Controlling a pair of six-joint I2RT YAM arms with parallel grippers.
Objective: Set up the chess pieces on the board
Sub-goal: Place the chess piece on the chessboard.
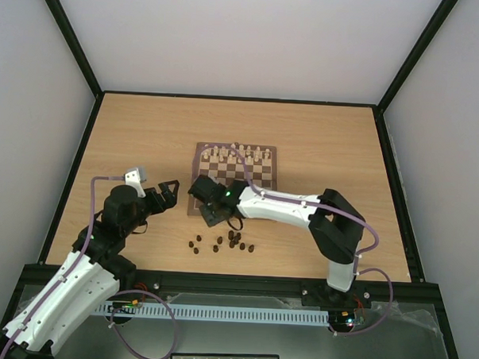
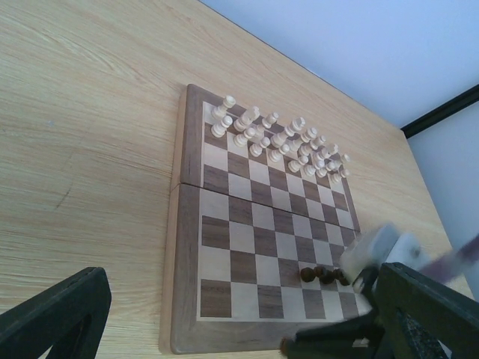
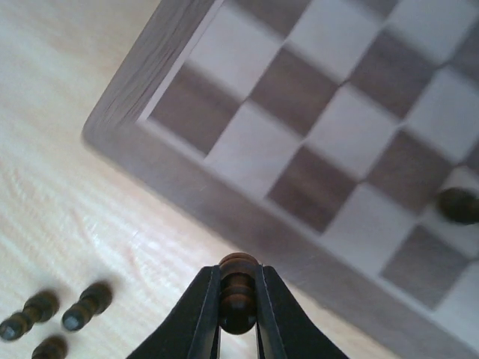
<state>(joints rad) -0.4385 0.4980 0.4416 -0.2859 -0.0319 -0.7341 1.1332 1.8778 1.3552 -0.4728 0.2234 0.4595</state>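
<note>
Left tool [image 1: 166,192]: hangs above the tabletop [image 1: 146,128], just left of the board's near-left corner. Its fingers [image 2: 60,318] are spread wide; released. Its wrist camera looks along the board from the near side.

Loose chess pieces [image 1: 221,242]: roughly ten dark brown ones, scattered on the bare tabletop between the board's near edge and the arm bases. Most are bunched close together. The few that show in the right wrist view look to be standing upright, but they are blurred.

Board [image 1: 259,174]: lies flat at mid-tabletop, checkered with a brown border. Cream-white pieces [image 1: 241,153] stand upright across its two far rows. Placed dark pieces [image 2: 322,274]: a few stand close together in a short line, about the second row from the near edge, toward the right. The exact count is unclear, as the right arm blurs that corner.

Right tool [image 3: 238,303]: clenched on the held piece [image 3: 238,288], a single dark brown one pinched between both fingertips with its rounded top poking up past them. It sits over the tabletop just outside the board's border, close to a corner. Height above the surface is several centimetres.

Right arm [image 1: 302,208]: reaches from its base at the right, leftward across the board's near part.
</note>
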